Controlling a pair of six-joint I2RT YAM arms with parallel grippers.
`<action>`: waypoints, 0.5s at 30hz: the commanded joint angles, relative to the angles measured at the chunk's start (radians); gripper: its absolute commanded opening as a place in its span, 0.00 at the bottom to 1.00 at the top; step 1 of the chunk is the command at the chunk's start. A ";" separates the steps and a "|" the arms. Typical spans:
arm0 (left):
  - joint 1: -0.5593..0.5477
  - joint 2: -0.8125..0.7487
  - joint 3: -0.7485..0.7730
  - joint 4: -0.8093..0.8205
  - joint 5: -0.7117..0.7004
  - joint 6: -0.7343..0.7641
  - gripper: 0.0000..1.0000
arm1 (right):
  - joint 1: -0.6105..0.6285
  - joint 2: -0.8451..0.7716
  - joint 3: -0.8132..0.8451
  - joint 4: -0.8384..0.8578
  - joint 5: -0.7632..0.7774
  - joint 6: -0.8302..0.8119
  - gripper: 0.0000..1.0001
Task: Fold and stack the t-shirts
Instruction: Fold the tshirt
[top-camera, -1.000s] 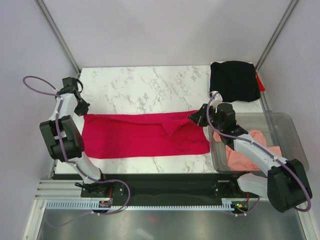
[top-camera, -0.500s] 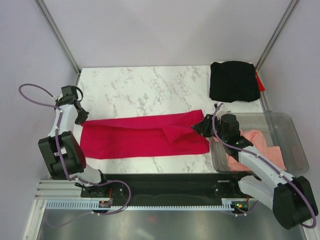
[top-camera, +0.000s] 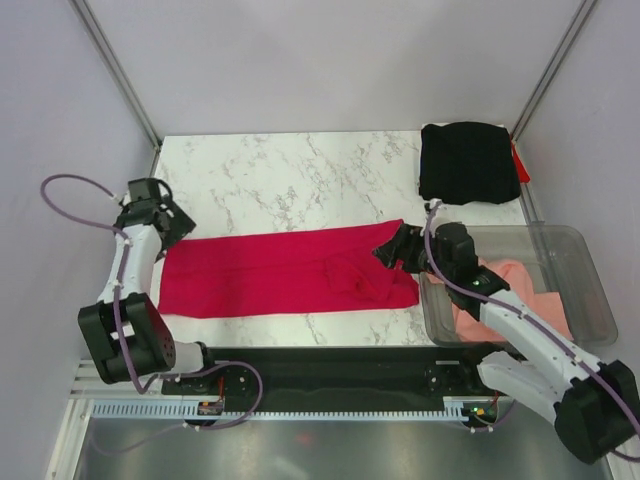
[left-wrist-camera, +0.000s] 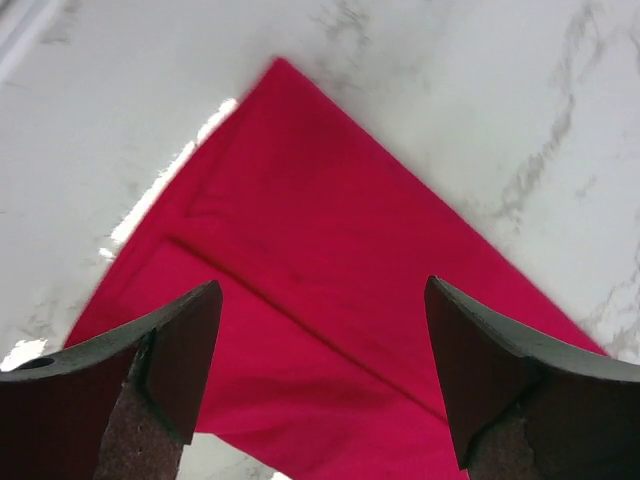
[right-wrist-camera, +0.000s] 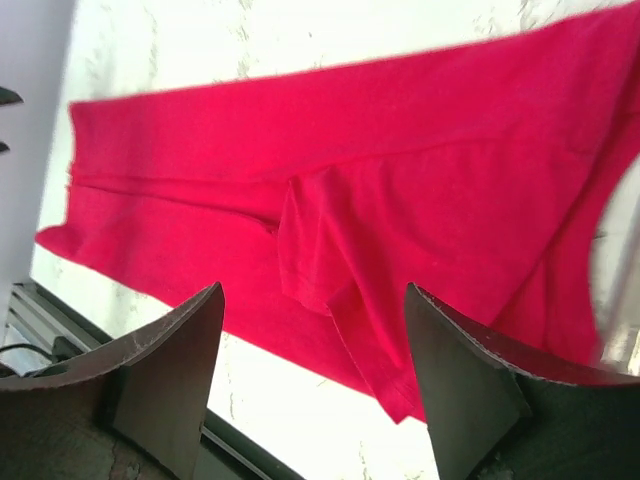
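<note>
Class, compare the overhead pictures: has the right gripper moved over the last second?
Yes. The right gripper has shifted toward the near side, away from the black t-shirt, and its jaws have opened.

Marble table (top-camera: 290, 175) — crimson t-shirt (top-camera: 270, 272), black t-shirt (top-camera: 468, 162), clear bin (top-camera: 530, 229)

surface: white marble table (top-camera: 290, 170) | container: 1 clear plastic bin (top-camera: 585, 262), table's right near corner
</note>
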 joint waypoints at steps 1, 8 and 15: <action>-0.151 0.036 0.006 0.022 -0.024 0.023 0.89 | 0.123 0.144 0.105 -0.038 0.132 0.026 0.79; -0.387 0.218 0.010 -0.012 -0.030 0.011 0.87 | 0.192 0.537 0.228 -0.196 0.280 0.150 0.80; -0.437 0.364 0.007 -0.037 -0.004 -0.030 0.88 | 0.180 0.786 0.322 -0.215 0.251 0.158 0.83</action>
